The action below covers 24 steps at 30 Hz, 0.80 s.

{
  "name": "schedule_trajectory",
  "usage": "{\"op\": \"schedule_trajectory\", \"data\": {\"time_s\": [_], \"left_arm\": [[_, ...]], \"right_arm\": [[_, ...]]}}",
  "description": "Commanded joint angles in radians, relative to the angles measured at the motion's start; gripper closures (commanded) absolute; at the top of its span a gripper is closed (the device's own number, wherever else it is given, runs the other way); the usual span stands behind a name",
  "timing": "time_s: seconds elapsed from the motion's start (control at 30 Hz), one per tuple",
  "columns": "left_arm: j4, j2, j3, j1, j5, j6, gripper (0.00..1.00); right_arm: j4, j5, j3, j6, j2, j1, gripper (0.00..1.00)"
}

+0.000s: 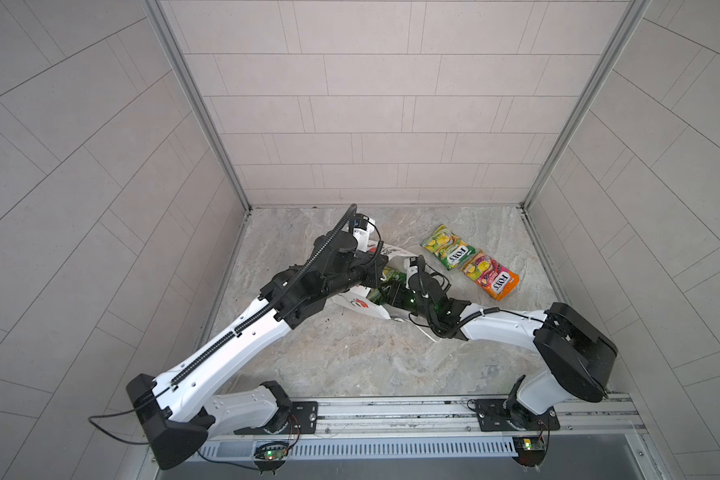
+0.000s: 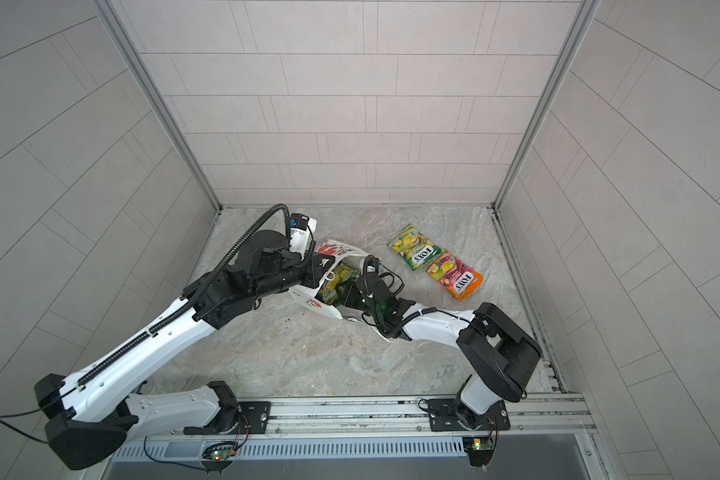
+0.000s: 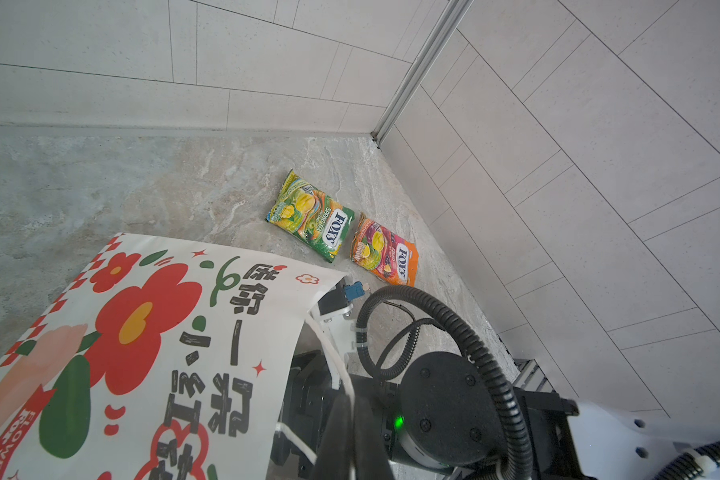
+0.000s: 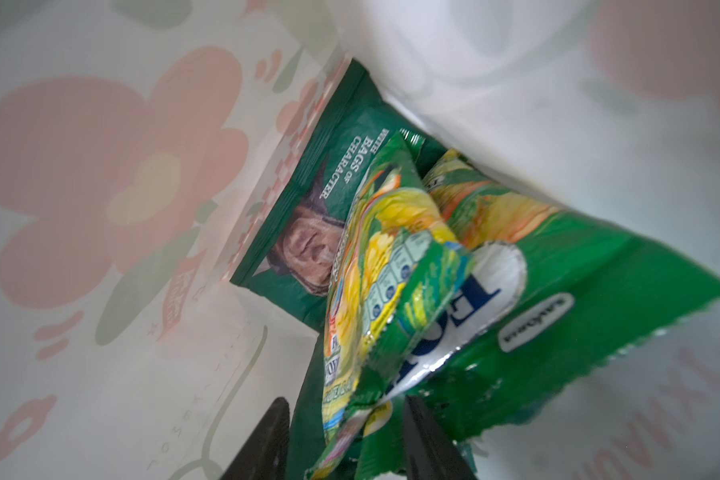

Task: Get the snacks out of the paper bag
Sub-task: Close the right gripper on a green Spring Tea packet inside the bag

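Observation:
The white paper bag point(image 1: 356, 302) point(image 2: 308, 300) point(image 3: 142, 353) lies on its side, mouth toward the right arm. My left gripper point(image 1: 377, 269) point(image 2: 324, 265) point(image 3: 352, 401) is shut on its white cord handle at the rim. My right gripper point(image 1: 385, 291) point(image 2: 342, 293) point(image 4: 344, 405) is inside the bag, open, its fingers either side of the crumpled end of a yellow-green packet point(image 4: 391, 257). A second yellow-green packet point(image 4: 537, 282) and the dark green crisp bag point(image 4: 308, 199) lie deeper in. Outside on the table lie a yellow-green packet point(image 1: 447, 246) point(image 2: 414, 246) point(image 3: 310, 216) and an orange-pink packet point(image 1: 490, 275) point(image 2: 454, 275) point(image 3: 385, 251).
Tiled walls close the marble table point(image 1: 350, 357) at the back and both sides. A metal rail point(image 1: 391, 409) carrying both arm bases runs along the front edge. The right arm's wrist point(image 3: 445, 399) sits close beside the left gripper at the bag's mouth.

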Motion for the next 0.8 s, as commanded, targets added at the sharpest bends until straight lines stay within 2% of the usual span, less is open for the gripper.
{"op": "schedule_trajectory", "data": {"time_s": [0.0,0.33,0.67,0.77], "left_arm": [[0.038,-0.004,0.014,-0.005,0.025,-0.006,1.00],[0.038,-0.005,0.012,-0.006,0.032,-0.006,1.00],[0.041,0.001,0.018,-0.006,0.048,-0.009,1.00],[0.041,0.003,0.019,-0.006,0.053,-0.009,1.00]], "right_arm": [[-0.014,0.097,0.016,0.035,-0.025,0.005,0.53],[0.083,0.075,0.030,0.052,0.019,0.010,0.53],[0.041,0.130,0.090,0.069,0.068,0.018,0.51],[-0.029,0.153,0.135,0.072,0.092,0.019,0.50]]}}
